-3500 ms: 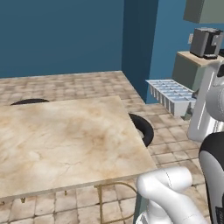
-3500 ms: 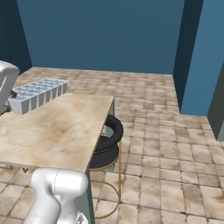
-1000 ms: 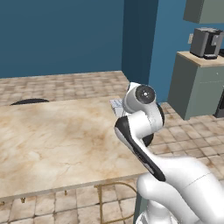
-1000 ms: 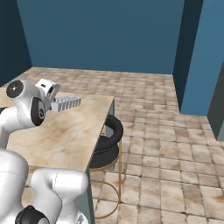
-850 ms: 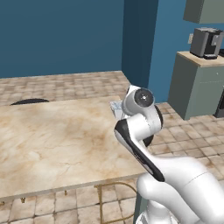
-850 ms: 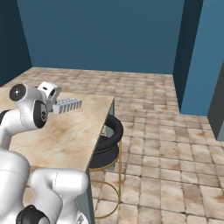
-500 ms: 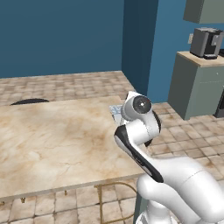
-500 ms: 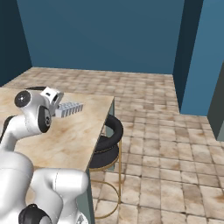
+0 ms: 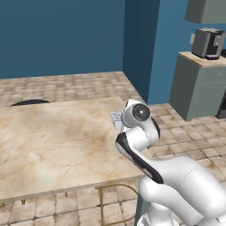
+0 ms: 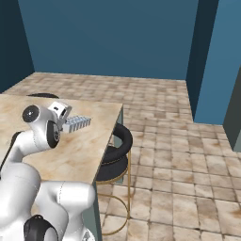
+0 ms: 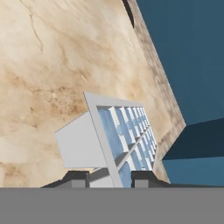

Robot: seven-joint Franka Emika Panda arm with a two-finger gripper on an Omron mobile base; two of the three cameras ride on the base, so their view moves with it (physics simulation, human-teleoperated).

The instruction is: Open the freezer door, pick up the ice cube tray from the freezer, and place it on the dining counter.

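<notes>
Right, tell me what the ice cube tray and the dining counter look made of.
The ice cube tray, pinched in the claw: probably plastic, going by its thin, matte white walls and grid; the pale blue, slightly glossy cells look like ice. The dining counter: apparently polished marble or a marble-look slab, beige with tan veining and a thin edge.

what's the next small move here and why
Probably lower the ice cube tray the rest of the way onto the dining counter. The claw is shut on its rim, and it appears to hang tilted just above the slab.
</notes>
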